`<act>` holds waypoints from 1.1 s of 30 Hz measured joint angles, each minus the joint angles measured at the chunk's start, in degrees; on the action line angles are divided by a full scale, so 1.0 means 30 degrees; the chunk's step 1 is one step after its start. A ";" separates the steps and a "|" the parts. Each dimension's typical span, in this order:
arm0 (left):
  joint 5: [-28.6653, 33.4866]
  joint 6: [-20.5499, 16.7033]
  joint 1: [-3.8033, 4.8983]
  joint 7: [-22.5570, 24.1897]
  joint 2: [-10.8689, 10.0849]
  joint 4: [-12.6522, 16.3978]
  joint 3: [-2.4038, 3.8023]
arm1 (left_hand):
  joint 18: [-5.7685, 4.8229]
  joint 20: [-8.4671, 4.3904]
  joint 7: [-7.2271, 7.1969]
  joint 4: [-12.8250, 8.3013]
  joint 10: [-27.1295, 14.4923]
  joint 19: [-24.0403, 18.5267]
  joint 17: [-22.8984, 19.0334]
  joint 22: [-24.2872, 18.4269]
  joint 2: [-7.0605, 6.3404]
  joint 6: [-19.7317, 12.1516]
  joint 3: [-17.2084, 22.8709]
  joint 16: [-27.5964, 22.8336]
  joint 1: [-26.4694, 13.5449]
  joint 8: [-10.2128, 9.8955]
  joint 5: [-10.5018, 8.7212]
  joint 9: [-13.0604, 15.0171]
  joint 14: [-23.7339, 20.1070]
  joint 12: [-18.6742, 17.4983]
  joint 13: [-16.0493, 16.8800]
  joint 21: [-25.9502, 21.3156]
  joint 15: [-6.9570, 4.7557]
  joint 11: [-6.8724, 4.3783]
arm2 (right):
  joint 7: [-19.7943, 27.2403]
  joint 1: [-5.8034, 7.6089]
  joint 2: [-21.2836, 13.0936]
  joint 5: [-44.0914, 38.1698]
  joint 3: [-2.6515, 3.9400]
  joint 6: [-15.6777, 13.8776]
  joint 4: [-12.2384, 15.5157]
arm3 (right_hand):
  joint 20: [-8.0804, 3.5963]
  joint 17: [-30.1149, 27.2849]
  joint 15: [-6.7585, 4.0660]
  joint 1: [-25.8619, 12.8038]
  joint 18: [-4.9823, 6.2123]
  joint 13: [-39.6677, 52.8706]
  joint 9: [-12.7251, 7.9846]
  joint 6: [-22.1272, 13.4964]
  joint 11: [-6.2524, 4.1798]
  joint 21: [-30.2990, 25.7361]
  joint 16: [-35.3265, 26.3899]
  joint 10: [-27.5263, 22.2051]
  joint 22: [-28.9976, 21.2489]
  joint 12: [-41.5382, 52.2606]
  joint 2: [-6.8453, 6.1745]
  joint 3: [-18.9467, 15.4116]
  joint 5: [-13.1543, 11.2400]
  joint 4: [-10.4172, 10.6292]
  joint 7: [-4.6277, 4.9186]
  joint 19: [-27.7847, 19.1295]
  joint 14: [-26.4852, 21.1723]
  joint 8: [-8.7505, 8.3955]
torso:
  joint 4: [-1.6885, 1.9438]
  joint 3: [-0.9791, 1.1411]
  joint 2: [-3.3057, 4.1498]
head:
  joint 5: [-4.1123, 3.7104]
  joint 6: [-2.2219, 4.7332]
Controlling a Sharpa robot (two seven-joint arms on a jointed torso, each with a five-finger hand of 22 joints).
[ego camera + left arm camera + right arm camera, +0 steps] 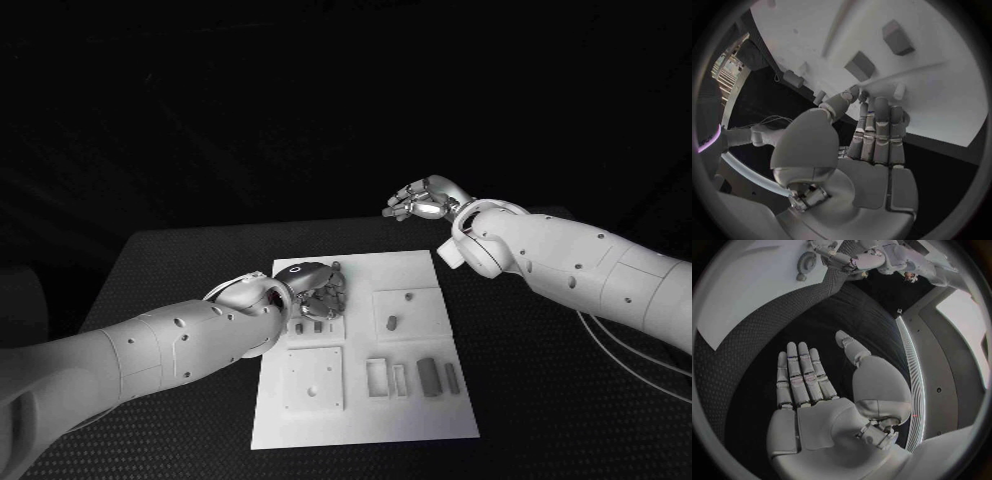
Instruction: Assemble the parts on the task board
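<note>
The white task board [361,420] lies in the middle of the black table. My left hand [319,290] is low over its far left part, fingers [877,127] bent and together, tips down on the board [942,105] beside a small pale peg [899,91]. The thumb tip stands apart from the first fingertip; I cannot tell whether anything is pinched there. Two grey blocks [859,65] stand just past the fingertips. My right hand [423,200] hangs in the air beyond the board's far edge, flat and open [801,377], holding nothing.
Near the board's front right lie two grey bars [430,375] next to narrow slots [378,378]. A small peg [392,323] sits in a raised square on the right; another raised square [315,378] is at front left. Black table [173,270] surrounds the board.
</note>
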 measured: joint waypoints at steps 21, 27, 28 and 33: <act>-0.0037 0.0003 -0.0029 -0.0159 0.0329 -0.0350 0.0025 | 0.0149 -0.0103 0.0121 0.0421 0.0867 0.0242 0.0315 0.0195 0.0572 -0.0015 -0.0003 0.0443 -0.0271 -0.0001 0.0073 -0.0405 0.0351 -0.0300 -0.0096 0.0152 -0.0077 -0.0038 | 0.0005 0.0000 -0.0004 0.0004 0.0005 0.0000 0.0034 | 0.0000 -0.0016 0.0000 0.0000 0.0000 -0.0001 0.0001 0.0000 0.0000 0.0000 -0.0001 0.0000 0.0034 0.0000 0.0000 -0.0001 0.0000 0.0000 0.0000 0.0000 0.0000 0.0000 | 0.0002 0.0011 -0.0013 | -0.0060 -0.0015; -0.0039 -0.0036 -0.0114 -0.0209 0.0487 -0.0566 0.0099 | 0.0150 -0.0069 0.0211 0.0421 0.0962 0.0276 0.0378 0.0225 0.0728 0.0062 -0.0003 0.0533 -0.0228 0.0000 0.0073 -0.0463 0.0373 -0.0252 -0.0074 0.0152 -0.0097 -0.0067 | 0.0006 0.0000 -0.0005 0.0005 0.0000 0.0000 0.0049 | 0.0000 -0.0015 0.0000 0.0000 -0.0001 0.0000 0.0001 0.0000 -0.0001 0.0000 0.0000 0.0000 0.0034 0.0000 0.0000 0.0000 0.0000 0.0000 0.0000 0.0000 0.0000 0.0000 | 0.0002 0.0011 -0.0015 | -0.0075 -0.0016; -0.0039 -0.0053 -0.0120 -0.0214 0.0500 -0.0583 0.0103 | 0.0151 -0.0112 0.0263 0.0422 0.1005 0.0337 0.0383 0.0238 0.0747 0.0010 -0.0003 0.0578 -0.0247 -0.0001 0.0073 -0.0464 0.0376 -0.0223 -0.0075 0.0152 -0.0099 -0.0028 | 0.0006 0.0000 -0.0005 0.0005 0.0000 0.0001 0.0055 | 0.0000 -0.0014 0.0000 0.0000 0.0000 0.0000 0.0002 0.0000 0.0056 0.0000 0.0000 0.0056 0.0033 0.0000 0.0000 0.0000 0.0000 0.0000 0.0000 0.0000 0.0000 0.0000 | 0.0000 0.0013 -0.0015 | -0.0075 -0.0016; -0.0039 -0.0105 -0.0131 -0.0233 0.0527 -0.0653 0.0108 | 0.0157 -0.0127 0.0341 0.0421 0.1118 0.0352 0.0409 0.0257 0.0747 0.0068 -0.0003 0.0579 -0.0247 -0.0001 0.0073 -0.0496 0.0436 -0.0301 -0.0076 0.0152 -0.0159 -0.0068 | 0.0007 0.0000 -0.0008 0.0005 0.0001 0.0002 0.0058 | 0.0000 -0.0014 0.0000 0.0000 0.0000 0.0000 -0.0015 0.0000 -0.0002 0.0001 0.0000 0.0139 0.0051 0.0000 0.0000 0.0000 0.0000 0.0000 0.0000 0.0000 0.0000 0.0000 | -0.0018 0.0013 -0.0009 | -0.0095 -0.0004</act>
